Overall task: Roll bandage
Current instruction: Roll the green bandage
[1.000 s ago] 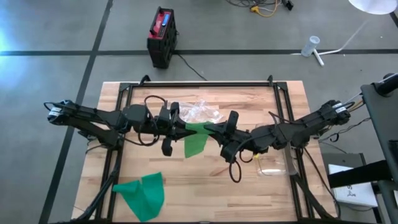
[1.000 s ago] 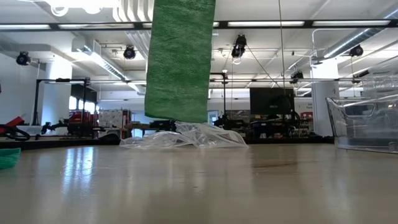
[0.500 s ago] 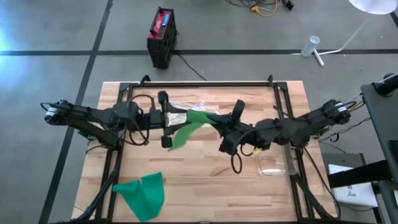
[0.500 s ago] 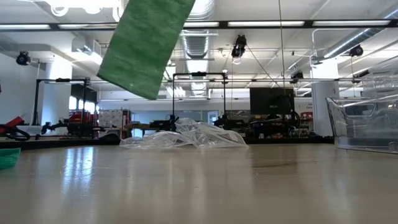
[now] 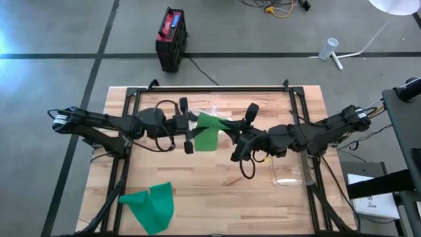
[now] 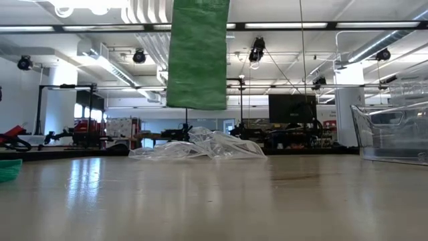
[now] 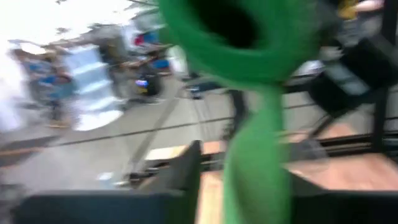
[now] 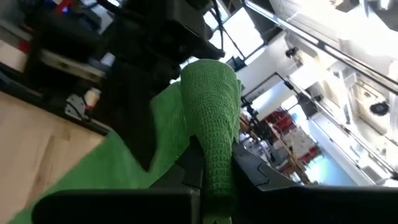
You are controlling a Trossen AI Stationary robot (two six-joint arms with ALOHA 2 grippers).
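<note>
Two robot arms meet over the middle of a wooden table (image 5: pixel 217 191), a green bandage (image 5: pixel 208 133) stretched between them and held clear of the surface. The right gripper (image 5: pixel 231 125), reaching in from the clear plastic bin's (image 5: pixel 289 172) side, is pinched on one end of the bandage; its wrist view shows the knitted green fabric bunched between its dark fingers (image 8: pixel 249 168). The left gripper (image 5: pixel 189 126) sits at the bandage's opposite edge, its fingers drawn close together, with a rolled green loop right in front of its camera; whether it actually grips the fabric cannot be told. From table height, the bandage hangs as a flat green strip with its lower edge well above the tabletop. A crumpled clear plastic bag (image 6: pixel 200 146) lies on the table just behind the bandage, toward the far edge. A second green bandage (image 5: pixel 150 205) lies loosely folded near the front edge, well apart from the held one, on the left arm's side.
</note>
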